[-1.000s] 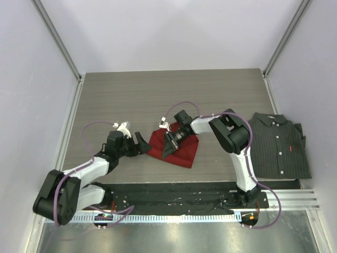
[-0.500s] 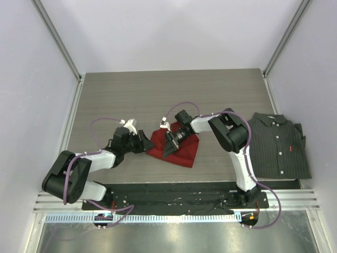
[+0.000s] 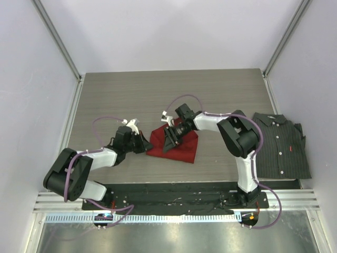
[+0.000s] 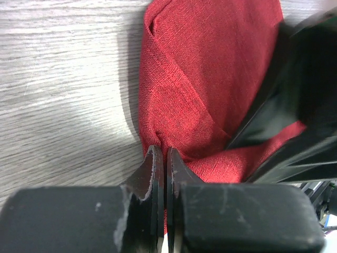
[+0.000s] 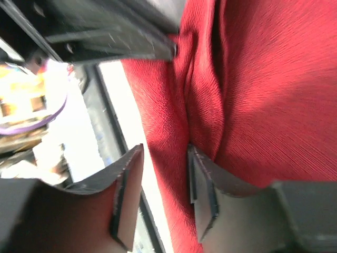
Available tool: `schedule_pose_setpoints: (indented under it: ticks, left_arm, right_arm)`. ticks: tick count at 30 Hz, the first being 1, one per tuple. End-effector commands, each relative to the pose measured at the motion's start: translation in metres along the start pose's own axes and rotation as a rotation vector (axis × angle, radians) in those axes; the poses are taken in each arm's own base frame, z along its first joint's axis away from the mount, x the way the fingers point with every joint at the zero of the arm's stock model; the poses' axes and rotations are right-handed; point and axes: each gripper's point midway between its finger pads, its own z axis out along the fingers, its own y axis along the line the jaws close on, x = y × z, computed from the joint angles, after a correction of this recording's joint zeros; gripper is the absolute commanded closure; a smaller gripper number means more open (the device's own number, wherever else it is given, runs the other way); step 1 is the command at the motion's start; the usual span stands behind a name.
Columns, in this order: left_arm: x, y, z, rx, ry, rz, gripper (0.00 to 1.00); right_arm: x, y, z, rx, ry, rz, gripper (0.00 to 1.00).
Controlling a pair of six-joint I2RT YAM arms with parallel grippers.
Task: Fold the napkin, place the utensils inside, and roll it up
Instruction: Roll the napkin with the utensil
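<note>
The deep-red napkin (image 3: 182, 149) lies crumpled and partly folded at mid-table. My left gripper (image 3: 144, 144) is at its left edge, shut on a pinch of the cloth (image 4: 210, 79); the two fingers meet at the red fold (image 4: 164, 158). My right gripper (image 3: 169, 141) rests on the napkin's left half, pointing down-left. Its jaws are open (image 5: 163, 179), with a ridge of the napkin (image 5: 263, 95) against the right finger and a gap to the left one. The right arm's dark fingers (image 4: 295, 105) show in the left wrist view. The utensils are out of view.
A dark pinstriped shirt (image 3: 279, 145) lies folded at the table's right edge. A black base plate (image 3: 174, 192) runs along the near edge. Grey walls close in the table on the left, right and far sides.
My left gripper has reached in to the napkin's left edge and closed on it. My right gripper's jaws have widened, letting go of the cloth, and its arm has shifted slightly.
</note>
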Motion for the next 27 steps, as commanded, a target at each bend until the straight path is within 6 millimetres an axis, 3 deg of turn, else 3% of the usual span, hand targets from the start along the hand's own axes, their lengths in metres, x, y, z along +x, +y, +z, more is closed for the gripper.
schedule_pose_setpoints:
  ticks: [1,3,4,6,7,8,10,12,22,27]
  left_arm:
    - [0.003,0.0,-0.004,-0.02,0.031,0.005,1.0]
    - [0.006,0.002,-0.007,-0.039,0.049,-0.002,1.0]
    - [0.003,0.0,-0.008,-0.039,0.046,0.002,1.0]
    - [0.007,0.004,-0.011,-0.07,0.076,-0.008,1.0]
    - [0.008,0.005,-0.011,-0.083,0.087,-0.012,1.0]
    - [0.004,0.003,-0.012,-0.087,0.087,-0.013,1.0]
    - [0.008,0.004,-0.014,-0.103,0.116,-0.026,1.0]
    - [0.008,0.002,-0.015,-0.106,0.128,-0.034,1.0]
    - [0.009,-0.002,-0.015,-0.114,0.173,-0.069,1.0]
    - [0.008,-0.004,-0.015,-0.11,0.175,-0.068,1.0]
  right_arm:
    - [-0.035,0.007,-0.025,0.241,-0.127,-0.161,0.51]
    - [-0.039,0.021,-0.03,0.305,-0.157,-0.272,0.46]
    - [-0.038,0.015,-0.033,0.388,-0.167,-0.308,0.45]
    - [-0.04,0.033,-0.029,0.44,-0.187,-0.443,0.4]
    - [-0.037,0.024,-0.029,0.52,-0.188,-0.47,0.39]
    - [-0.035,0.034,-0.026,0.538,-0.192,-0.536,0.37]
    - [-0.034,0.027,-0.026,0.623,-0.219,-0.587,0.35]
    - [-0.037,0.038,-0.023,0.642,-0.259,-0.666,0.34]
    - [-0.007,0.024,0.0,0.679,-0.15,-0.742,0.33]
    - [-0.001,0.011,0.001,0.713,-0.13,-0.742,0.33]
